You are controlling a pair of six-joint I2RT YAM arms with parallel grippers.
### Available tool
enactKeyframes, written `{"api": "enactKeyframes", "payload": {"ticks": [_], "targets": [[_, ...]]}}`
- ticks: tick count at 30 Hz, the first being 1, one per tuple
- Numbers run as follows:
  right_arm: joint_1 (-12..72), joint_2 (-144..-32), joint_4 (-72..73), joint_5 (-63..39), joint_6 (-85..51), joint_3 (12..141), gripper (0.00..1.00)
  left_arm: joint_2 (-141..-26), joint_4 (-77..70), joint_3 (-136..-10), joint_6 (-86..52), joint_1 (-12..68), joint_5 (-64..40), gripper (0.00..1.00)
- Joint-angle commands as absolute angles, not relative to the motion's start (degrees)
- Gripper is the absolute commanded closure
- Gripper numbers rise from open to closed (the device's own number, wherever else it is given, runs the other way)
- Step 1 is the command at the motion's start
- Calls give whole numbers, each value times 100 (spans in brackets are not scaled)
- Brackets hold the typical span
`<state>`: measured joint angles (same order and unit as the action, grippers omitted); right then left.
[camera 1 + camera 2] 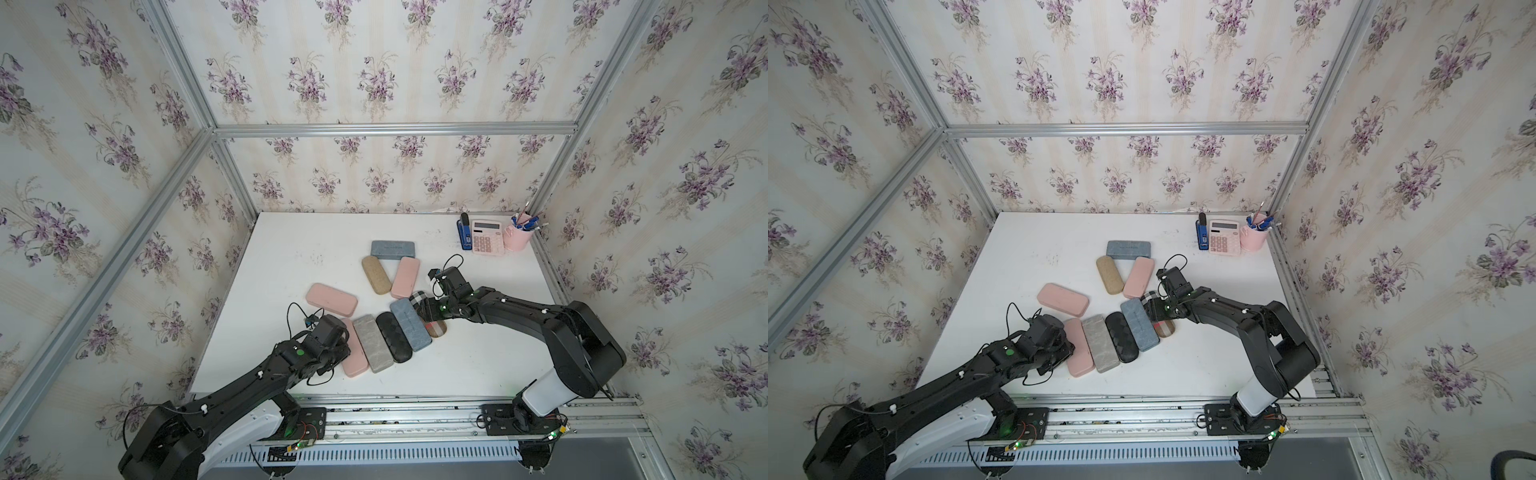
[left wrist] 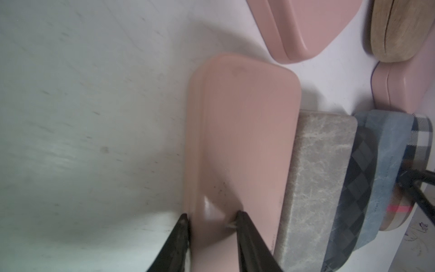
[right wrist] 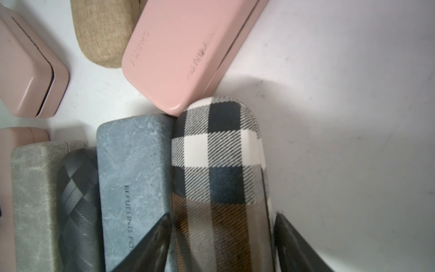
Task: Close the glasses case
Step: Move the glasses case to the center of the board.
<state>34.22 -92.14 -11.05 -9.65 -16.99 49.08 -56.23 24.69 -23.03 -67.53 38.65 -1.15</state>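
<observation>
A row of shut-looking glasses cases lies side by side on the white table. My left gripper sits at the row's left end. It pinches the long edge of a pink case, one finger against the side wall and the other on the lid. In both top views this pink case lies flat. My right gripper straddles the plaid case at the row's right end. Its jaws stand wide, and a thin gap shows beside one finger.
Between the two held ends lie a grey marbled case, a black case and a blue case. Another pink case, a tan case, a pink case and a blue-grey case lie behind. Stapler, calculator and pen cup stand at the back right.
</observation>
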Motion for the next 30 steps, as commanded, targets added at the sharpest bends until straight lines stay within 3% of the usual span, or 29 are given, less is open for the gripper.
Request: {"api": "enactKeyframes", "payload": {"ticks": [1,12,21,30], "targets": [[3356,-9344,-1288,-1828,-1212,5176,32,-5923,2132,-2422,-6964,4190,-836,65],[2868,-9843,-1939,-2023,-639,5834,31,-7362,1323,-3081,-7307,5425,-662,65],[2390,-9992,-1951,-2052,-714,6210,26,-8041,840,-3435,-7469,5940,-694,64],[1883,-10136,-2124,-2804,-645,6794,20,-8577,683,-3779,-7487,6305,-675,63]]}}
